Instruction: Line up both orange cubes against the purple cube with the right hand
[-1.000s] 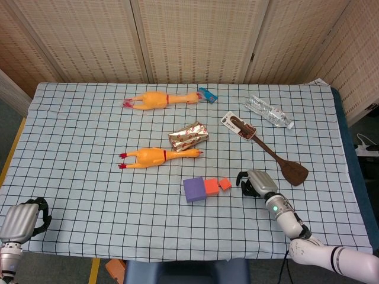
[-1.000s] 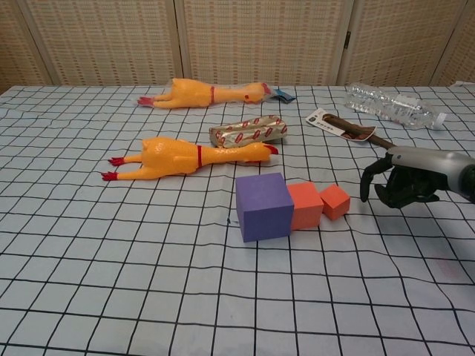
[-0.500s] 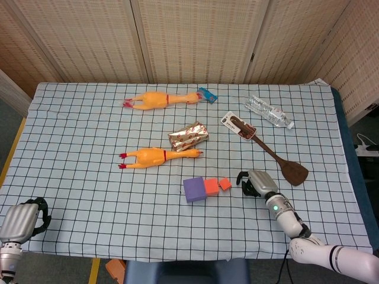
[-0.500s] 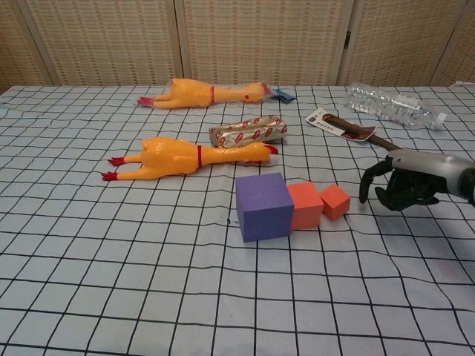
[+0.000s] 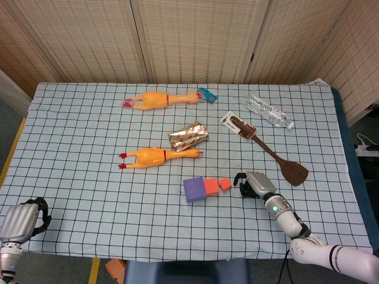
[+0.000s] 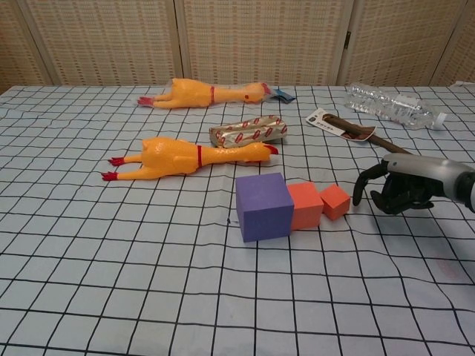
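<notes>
Orange cubes sit in a row with the purple cube (image 6: 263, 206): the bigger orange cube (image 6: 306, 205) touches its 3 o'clock face, and the smaller orange cube (image 6: 335, 202) stands at 3 o'clock of that one, turned a little, so only a corner seems to meet it. I see this row a little below the middle of the checkered tablecloth (image 5: 89, 154), with open cloth at 6 o'clock down to the near edge. At 12 o'clock of the row lie a rubber chicken (image 6: 183, 156) and a foil packet (image 6: 248, 131), near but apart.

My right hand (image 6: 397, 190) rests at 3 o'clock of the smaller cube, not touching it. Its dark fingers (image 6: 361, 183) are curled downward around nothing. My left hand (image 5: 23, 220) hovers at the near left corner; I cannot tell how its fingers are.
</notes>
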`<act>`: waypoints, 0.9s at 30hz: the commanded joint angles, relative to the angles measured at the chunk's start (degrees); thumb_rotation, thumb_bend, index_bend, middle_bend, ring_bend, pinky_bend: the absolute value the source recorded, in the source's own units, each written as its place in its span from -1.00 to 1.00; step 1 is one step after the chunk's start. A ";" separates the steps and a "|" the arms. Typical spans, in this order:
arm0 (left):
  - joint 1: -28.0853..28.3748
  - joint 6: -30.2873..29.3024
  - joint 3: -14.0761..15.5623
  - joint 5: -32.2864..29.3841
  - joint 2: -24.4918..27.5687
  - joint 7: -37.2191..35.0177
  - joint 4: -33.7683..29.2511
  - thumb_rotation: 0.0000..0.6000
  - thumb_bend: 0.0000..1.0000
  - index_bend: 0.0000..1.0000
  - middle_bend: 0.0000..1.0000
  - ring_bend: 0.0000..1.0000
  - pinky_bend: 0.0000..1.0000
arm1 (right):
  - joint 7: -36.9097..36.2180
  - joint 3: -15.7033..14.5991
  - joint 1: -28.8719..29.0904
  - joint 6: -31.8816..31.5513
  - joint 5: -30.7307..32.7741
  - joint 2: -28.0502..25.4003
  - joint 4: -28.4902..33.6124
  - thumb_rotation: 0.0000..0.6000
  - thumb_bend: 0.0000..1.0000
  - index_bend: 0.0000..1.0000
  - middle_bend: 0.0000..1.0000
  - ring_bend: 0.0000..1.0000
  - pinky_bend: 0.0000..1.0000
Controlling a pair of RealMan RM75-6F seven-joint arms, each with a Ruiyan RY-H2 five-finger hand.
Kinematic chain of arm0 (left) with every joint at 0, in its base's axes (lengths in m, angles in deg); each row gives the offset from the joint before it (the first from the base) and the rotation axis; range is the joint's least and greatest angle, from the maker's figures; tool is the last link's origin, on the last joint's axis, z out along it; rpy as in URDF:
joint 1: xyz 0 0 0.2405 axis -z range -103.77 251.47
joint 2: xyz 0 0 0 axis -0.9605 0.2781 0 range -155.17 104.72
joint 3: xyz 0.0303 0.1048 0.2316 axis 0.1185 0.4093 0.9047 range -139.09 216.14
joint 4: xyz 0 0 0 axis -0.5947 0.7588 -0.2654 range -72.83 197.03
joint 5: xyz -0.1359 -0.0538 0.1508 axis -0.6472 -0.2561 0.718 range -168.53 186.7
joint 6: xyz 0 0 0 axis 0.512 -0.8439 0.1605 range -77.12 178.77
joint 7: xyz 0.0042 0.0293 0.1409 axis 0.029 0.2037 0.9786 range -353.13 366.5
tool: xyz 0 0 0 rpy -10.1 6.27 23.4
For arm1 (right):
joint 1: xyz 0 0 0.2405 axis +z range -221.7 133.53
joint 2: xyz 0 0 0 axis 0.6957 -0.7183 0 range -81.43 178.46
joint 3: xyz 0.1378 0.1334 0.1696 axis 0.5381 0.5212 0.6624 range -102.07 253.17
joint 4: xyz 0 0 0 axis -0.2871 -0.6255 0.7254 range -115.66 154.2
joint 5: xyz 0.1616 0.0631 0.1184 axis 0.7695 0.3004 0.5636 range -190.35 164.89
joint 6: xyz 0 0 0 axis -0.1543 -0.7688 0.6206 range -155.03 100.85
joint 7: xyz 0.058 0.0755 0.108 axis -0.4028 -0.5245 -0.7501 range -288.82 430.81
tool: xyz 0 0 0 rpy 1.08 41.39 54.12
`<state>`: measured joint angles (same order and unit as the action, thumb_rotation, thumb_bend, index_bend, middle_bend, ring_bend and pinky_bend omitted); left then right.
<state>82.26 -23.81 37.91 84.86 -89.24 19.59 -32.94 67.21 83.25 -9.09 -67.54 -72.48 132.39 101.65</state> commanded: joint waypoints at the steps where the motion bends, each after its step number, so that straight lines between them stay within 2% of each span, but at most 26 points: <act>1: -0.01 -0.01 0.00 -0.02 0.01 -0.01 -0.02 1.00 -0.18 -0.46 -0.21 -0.18 0.03 | -0.91 -0.12 -0.15 0.08 -0.82 0.19 -0.45 1.00 0.31 -0.13 0.95 0.79 0.85; 13: 0.03 0.06 -0.01 -0.07 0.05 0.00 -0.07 1.00 -0.18 -0.46 -0.21 -0.18 0.03 | -4.26 -0.47 -0.16 1.32 -3.46 0.71 -2.25 1.00 0.31 -0.22 0.95 0.79 0.85; 27: 0.04 0.09 0.05 -0.05 0.04 0.13 -0.16 1.00 -0.18 -0.46 -0.20 -0.18 0.04 | -9.40 -0.61 -0.70 0.71 -8.51 -0.11 -1.68 1.00 0.31 -0.22 0.96 0.79 0.85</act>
<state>82.30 -23.72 37.95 84.81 -89.20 19.72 -33.10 57.85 82.66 -9.77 -66.79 -80.95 132.30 99.98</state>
